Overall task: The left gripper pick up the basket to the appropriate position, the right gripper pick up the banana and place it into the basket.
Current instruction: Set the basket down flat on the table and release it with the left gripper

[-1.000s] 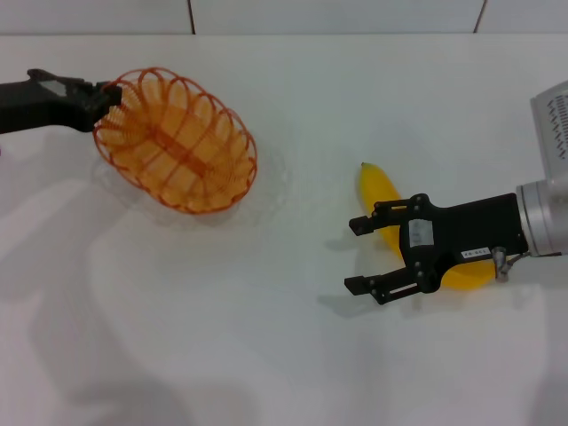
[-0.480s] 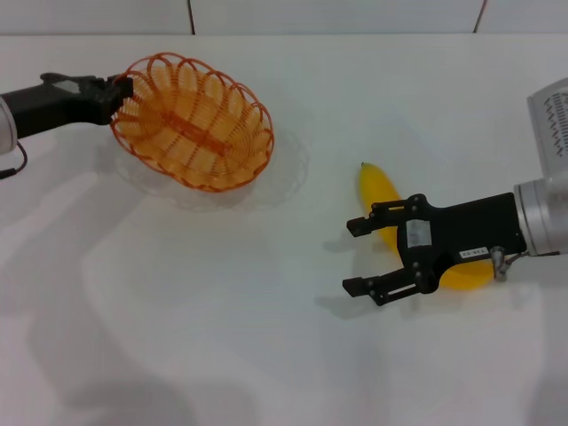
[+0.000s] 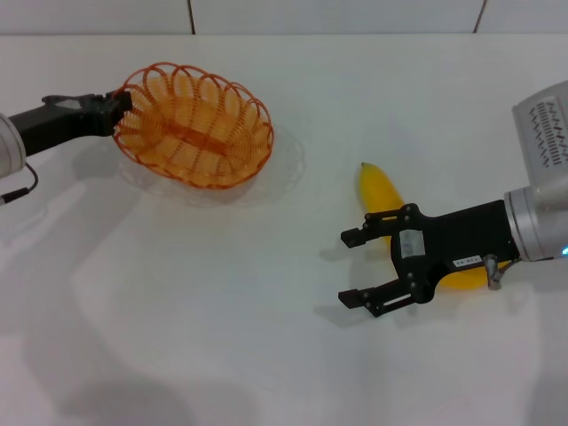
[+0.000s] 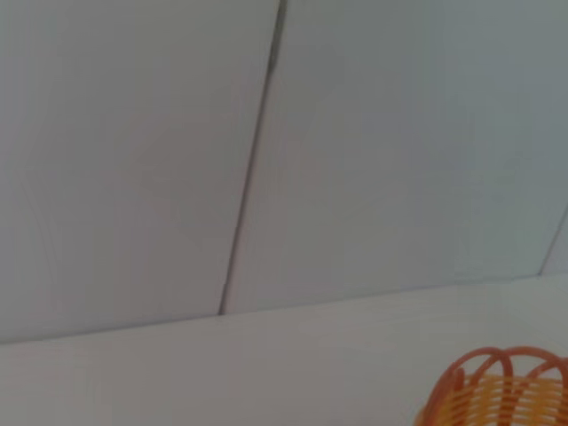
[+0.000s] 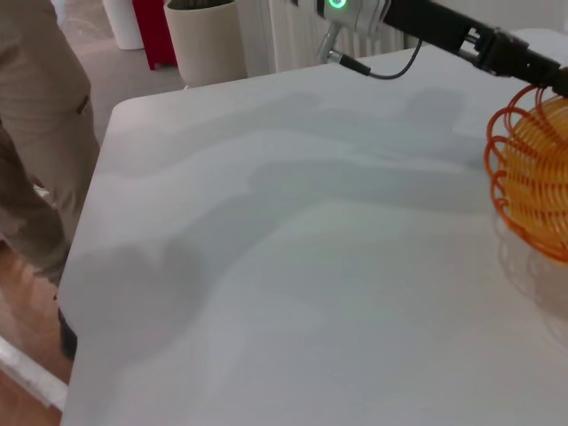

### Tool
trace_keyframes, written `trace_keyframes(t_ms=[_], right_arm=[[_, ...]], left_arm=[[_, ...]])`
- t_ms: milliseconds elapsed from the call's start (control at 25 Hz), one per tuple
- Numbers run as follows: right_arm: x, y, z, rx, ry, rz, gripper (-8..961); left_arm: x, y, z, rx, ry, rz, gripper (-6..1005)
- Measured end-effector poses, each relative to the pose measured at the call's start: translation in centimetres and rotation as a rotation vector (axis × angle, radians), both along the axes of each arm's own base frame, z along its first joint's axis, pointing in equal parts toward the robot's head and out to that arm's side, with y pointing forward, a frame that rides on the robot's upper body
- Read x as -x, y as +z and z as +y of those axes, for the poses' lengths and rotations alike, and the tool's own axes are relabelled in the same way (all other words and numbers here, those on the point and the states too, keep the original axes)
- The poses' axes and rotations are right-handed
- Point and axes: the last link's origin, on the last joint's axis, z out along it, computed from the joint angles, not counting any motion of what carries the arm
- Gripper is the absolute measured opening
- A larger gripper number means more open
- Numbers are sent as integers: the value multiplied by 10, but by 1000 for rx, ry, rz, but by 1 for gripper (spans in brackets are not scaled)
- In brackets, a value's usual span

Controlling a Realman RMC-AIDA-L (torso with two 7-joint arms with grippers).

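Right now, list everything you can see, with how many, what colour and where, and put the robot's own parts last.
table: one, white, under everything
wall: white panels, behind the table
basket: one, orange wire, far left of the table
banana: one, yellow, right side of the table, partly under the right pincer
person: one, beige trousers, standing beside the table in the right wrist view
bin: one, beige, on the floor beyond the table
red object: one, on the floor beside the bin
left pincer: one, black, shut on the basket's left rim
right pincer: one, black, open, over the banana
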Motion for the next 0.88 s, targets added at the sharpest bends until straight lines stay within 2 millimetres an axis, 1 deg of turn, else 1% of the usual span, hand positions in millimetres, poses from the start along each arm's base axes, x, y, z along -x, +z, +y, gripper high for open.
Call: trace_keyframes(t_ms=[280,320,560,880], right_arm=[[0,0,0,-3,-1,1,864],[0,0,0,-3,0,1,864],[1,1,1,-5,2,1,864],[0,0,3,-17,0,-5,864]], left_arm=[[6,-5,-2,-28,45,-44,58],[9,-10,-4,-36,69,-60,58],[11,-21,-7,-32,81,-69,59],[15,-26,-11,-21,100,-72,60]])
